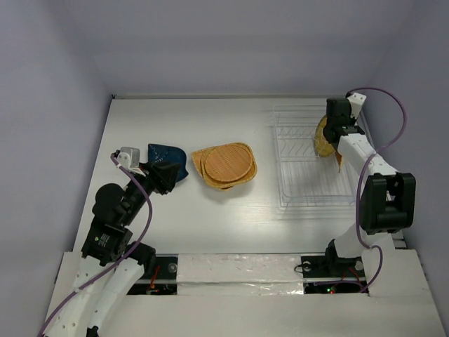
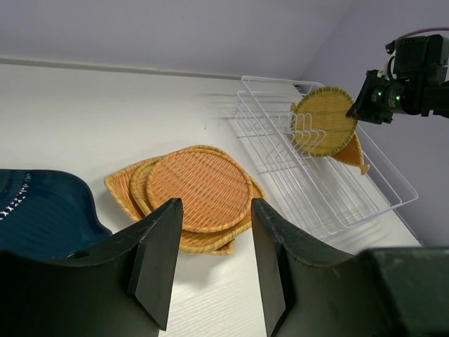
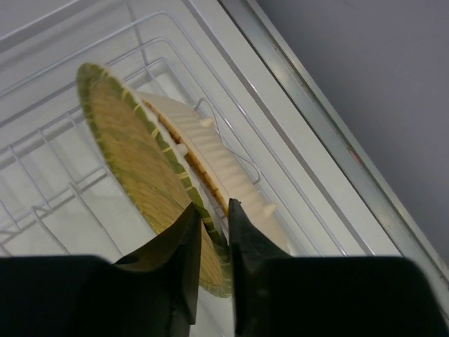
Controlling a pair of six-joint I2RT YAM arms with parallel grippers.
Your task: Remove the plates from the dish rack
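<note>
The white wire dish rack [image 1: 309, 184] stands at the right. A round yellow-green woven plate [image 1: 323, 137] stands on edge in it, with a second orange plate [image 1: 339, 159] just behind. My right gripper [image 1: 335, 132] is shut on the round plate's rim [image 3: 133, 154], one finger on each side [image 3: 212, 207]. The second plate's ribbed pale back [image 3: 217, 158] is next to the right finger. A stack of orange woven plates [image 1: 224, 166] and a dark blue plate [image 1: 167, 160] lie on the table. My left gripper [image 1: 165, 177] is open and empty, low beside the blue plate [image 2: 42, 210].
In the left wrist view the stack [image 2: 196, 189] lies just past my open fingers [image 2: 158, 260], with the rack [image 2: 337, 196] beyond at the right. The rack sits close to the right wall. The rack's near half holds no plates.
</note>
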